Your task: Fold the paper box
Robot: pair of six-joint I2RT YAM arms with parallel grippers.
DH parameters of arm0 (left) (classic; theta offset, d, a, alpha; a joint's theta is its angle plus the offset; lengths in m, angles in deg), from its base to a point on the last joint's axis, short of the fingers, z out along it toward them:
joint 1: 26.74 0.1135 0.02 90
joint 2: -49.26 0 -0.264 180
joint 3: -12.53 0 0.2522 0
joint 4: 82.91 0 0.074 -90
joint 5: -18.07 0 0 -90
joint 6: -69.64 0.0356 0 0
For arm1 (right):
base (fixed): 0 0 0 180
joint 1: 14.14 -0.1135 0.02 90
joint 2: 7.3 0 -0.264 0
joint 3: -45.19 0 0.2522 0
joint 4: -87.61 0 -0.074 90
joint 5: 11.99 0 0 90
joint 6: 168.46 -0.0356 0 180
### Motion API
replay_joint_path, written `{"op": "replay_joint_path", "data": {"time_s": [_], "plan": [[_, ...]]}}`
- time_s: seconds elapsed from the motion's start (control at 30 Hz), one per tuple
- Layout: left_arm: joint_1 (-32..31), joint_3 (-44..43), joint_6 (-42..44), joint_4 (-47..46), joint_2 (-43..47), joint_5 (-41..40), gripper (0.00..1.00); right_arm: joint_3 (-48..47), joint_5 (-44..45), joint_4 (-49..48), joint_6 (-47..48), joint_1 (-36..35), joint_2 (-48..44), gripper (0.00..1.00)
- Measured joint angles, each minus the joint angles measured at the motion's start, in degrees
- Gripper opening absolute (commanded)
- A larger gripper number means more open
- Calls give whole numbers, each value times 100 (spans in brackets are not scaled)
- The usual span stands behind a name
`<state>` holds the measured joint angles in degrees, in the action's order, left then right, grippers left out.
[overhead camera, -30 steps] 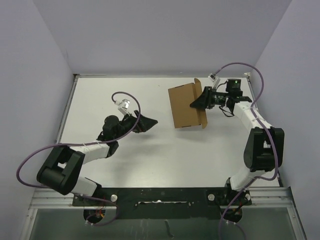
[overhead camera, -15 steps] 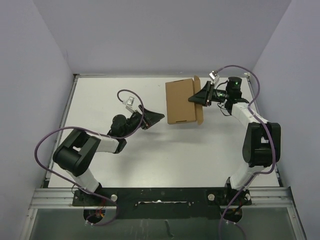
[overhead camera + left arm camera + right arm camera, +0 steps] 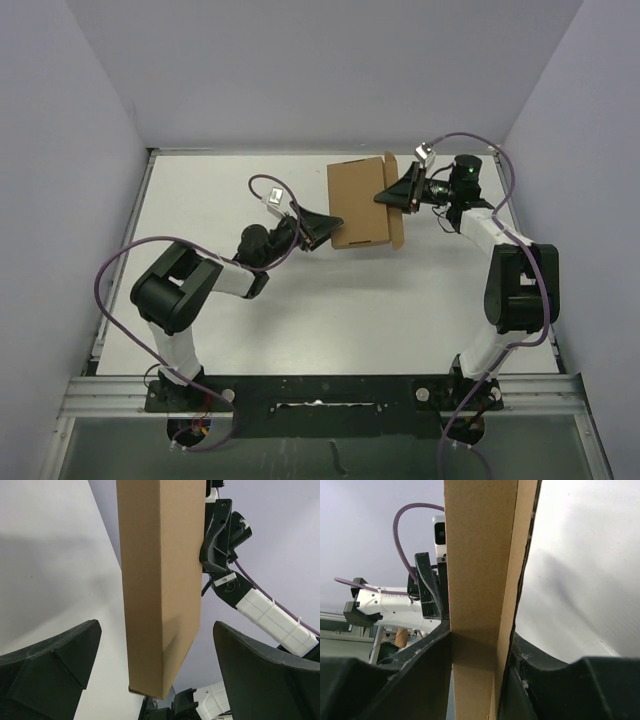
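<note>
Two grippers at the paper box (image 3: 360,205) held above the table's (image 3: 200,200) far half, seen from above.
Left wrist: left gripper (image 3: 328,226) spread wide around the box's end.
Right wrist: right gripper (image 3: 387,197) clamped on its edge.

L arm reaches fwd and to the right, elbow bent, wrist raised; L tool (image 3: 318,228) has jaws spread wide. R arm folded at elbow, wrist pointing left; R tool (image 3: 393,196) is clamped on paper box (image 3: 358,205) edge.
</note>
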<state>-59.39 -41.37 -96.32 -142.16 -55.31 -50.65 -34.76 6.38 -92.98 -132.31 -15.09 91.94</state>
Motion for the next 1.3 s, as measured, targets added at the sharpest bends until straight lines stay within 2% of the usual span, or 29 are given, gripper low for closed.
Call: {"op": "replay_joint_path", "data": {"time_s": [0.13, 0.33, 0.6, 1.13, 1.17, 1.2, 1.27, 1.3], "plan": [[-114, -260, -155, -55, -275, -50, 89, 66, -11, -22, -63, -92, 0, 36], [-195, -664, -361, -258, -474, -116, 70, 146, -42, -50, -87, -179, 0, 36], [-229, -935, -702, -442, -802, -111, 63, 177, -50, -83, -111, -238, 0, 36], [-247, -1049, -1008, -424, -896, -70, 27, 212, -59, -229, -39, -262, -2, 40], [-245, -1049, -1025, -426, -903, -59, 28, 219, -59, -227, -39, -262, -2, 40], [-240, -1049, -1043, -431, -914, -44, 33, 223, -59, -227, -37, -262, -2, 40], [-232, -1049, -1051, -435, -925, -20, 55, 227, -59, -208, -20, -264, -2, 40], [-223, -1051, -1060, -435, -927, -4, 62, 227, -59, -197, -17, -264, -2, 39]]}}
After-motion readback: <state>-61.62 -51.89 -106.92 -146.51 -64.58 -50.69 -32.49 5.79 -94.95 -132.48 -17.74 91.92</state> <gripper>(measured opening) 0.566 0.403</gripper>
